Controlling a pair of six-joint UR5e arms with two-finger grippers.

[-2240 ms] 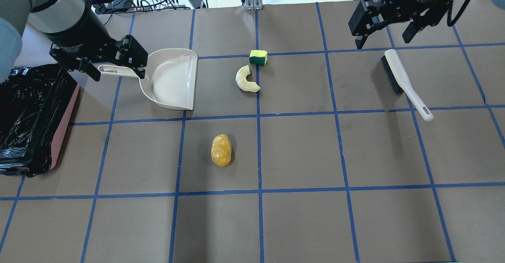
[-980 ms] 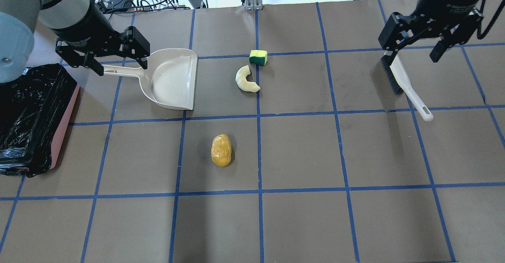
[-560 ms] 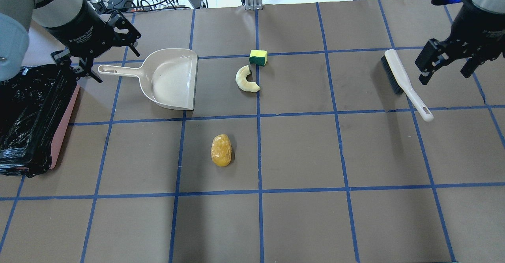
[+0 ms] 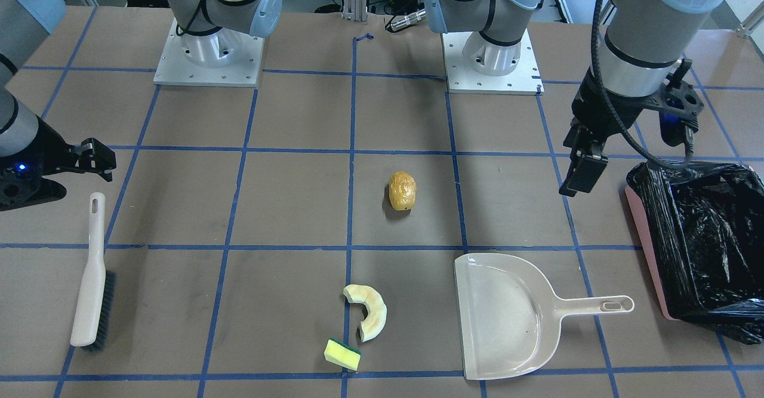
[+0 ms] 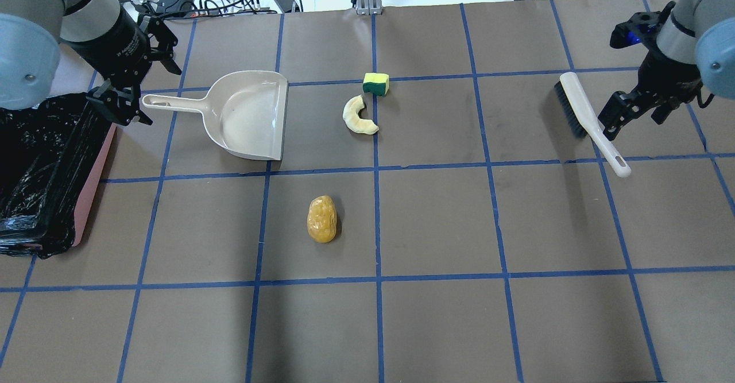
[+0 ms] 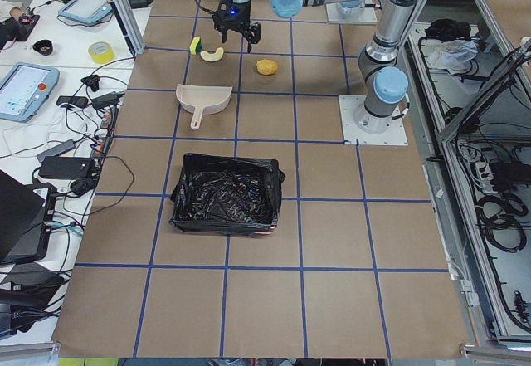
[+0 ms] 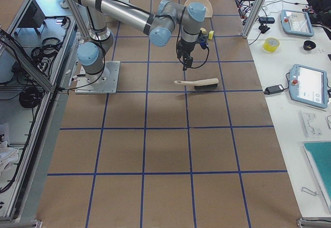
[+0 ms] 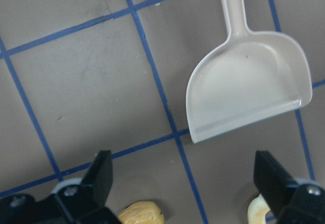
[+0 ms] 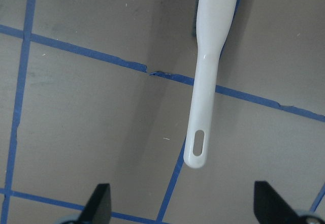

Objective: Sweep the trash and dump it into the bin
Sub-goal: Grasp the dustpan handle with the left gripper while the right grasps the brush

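My left end effector [image 8: 182,155] hangs wide open above the desk [image 5: 517,228], near the dustpan [image 5: 252,113], with the bin [image 5: 92,182] close on its other side. My right end effector [image 9: 180,187], equally wide, hovers by the brush [image 5: 580,113] handle. The potato lump [image 5: 322,218], crescent slice [image 5: 359,115] and sponge [image 5: 376,83] lie between them, beyond the dustpan.
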